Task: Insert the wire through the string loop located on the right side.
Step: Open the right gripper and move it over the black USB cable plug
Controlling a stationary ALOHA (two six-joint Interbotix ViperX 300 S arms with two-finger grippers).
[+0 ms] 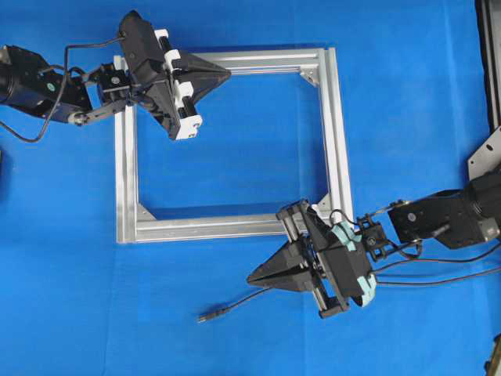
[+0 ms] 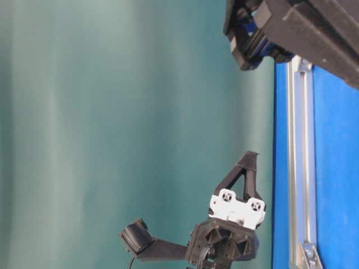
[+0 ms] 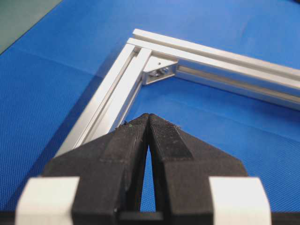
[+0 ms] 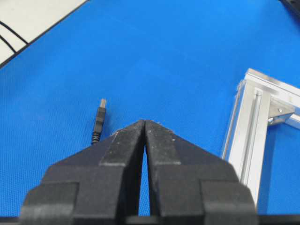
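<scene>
Black and thin, the wire (image 1: 239, 302) lies loose on the blue surface (image 1: 407, 94), its small metal plug tip (image 1: 205, 317) resting at about seven o'clock from the middle of the overhead view, outside the frame and just below its lower rail. From the plug the wire curves up toward three o'clock and disappears beneath the right hand (image 1: 252, 279). Nothing grips it; in the right wrist view the plug (image 4: 101, 110) sits on the mat ahead of the fingertips and a little toward ten o'clock, apart from them. The right hand is pinched together with nothing between its fingers (image 4: 159, 140), hovering just beside the frame's lower right corner. I cannot make out the string loop in any view.

The square aluminium frame (image 1: 337, 141) lies flat on the surface, silver brackets in its corners. Up at eleven o'clock the left hand (image 1: 227, 75) hangs over the frame's top rail near the upper left corner, its fingers (image 3: 161, 136) also pressed together and empty, pointing toward three o'clock along the rail.
</scene>
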